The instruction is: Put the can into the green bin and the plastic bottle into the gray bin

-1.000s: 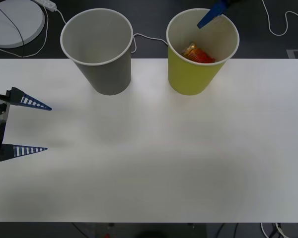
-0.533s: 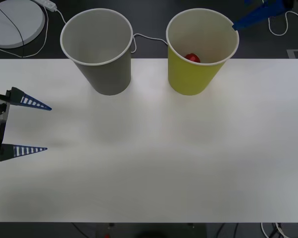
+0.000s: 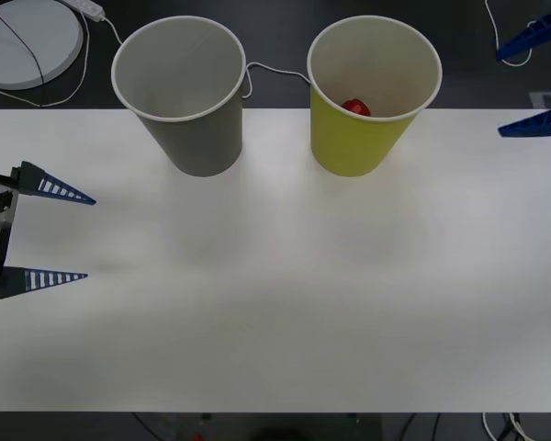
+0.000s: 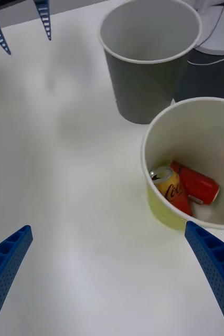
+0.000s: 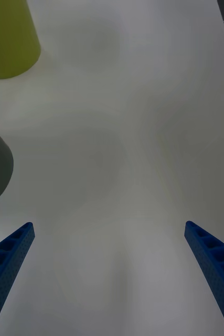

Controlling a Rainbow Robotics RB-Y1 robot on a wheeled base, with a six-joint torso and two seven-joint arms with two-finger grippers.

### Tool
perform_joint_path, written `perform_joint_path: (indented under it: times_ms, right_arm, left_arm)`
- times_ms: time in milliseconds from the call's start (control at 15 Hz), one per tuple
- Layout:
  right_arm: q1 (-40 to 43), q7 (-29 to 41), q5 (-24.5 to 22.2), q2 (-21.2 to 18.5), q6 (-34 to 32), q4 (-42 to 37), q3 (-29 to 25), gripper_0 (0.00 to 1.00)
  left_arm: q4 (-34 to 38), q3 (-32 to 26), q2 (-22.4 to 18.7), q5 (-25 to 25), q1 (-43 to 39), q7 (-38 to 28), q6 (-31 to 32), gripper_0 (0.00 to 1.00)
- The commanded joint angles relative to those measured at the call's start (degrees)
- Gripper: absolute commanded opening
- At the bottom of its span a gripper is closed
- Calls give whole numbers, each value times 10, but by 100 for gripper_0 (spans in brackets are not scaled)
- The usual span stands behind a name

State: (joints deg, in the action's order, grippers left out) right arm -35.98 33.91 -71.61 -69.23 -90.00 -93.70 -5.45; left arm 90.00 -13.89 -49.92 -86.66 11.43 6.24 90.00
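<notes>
Fingers apart, empty on right gripper [image 3: 531, 83], off table's [image 3: 285, 303] far right corner. Can [image 4: 167, 185] on side inside green bin [image 3: 358, 142]. Gray bin [image 3: 197, 138] empty, nearer left gripper [image 3: 44, 234], also spread, at left edge. No bottle seen.

Gray bin [image 3: 181, 90] and green bin [image 3: 372, 92] upright at far edge of white table [image 3: 285, 303], narrow gap between them. Table surface nearer than gray bin bare, open for passage. Both bin mouths unobstructed from above.

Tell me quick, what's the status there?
Left claw open, parked at table's left edge. Right claw open, right of green bin. Can inside it. Gray bin empty. Nothing blocking.
</notes>
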Motion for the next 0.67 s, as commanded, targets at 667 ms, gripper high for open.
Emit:
perform_joint_path:
  times_ms: [667]
  right_arm:
    - [283,-265,-28,60,0,-57,-175,100]
  left_arm:
    - [0,0,0,0,0,0,0,100]
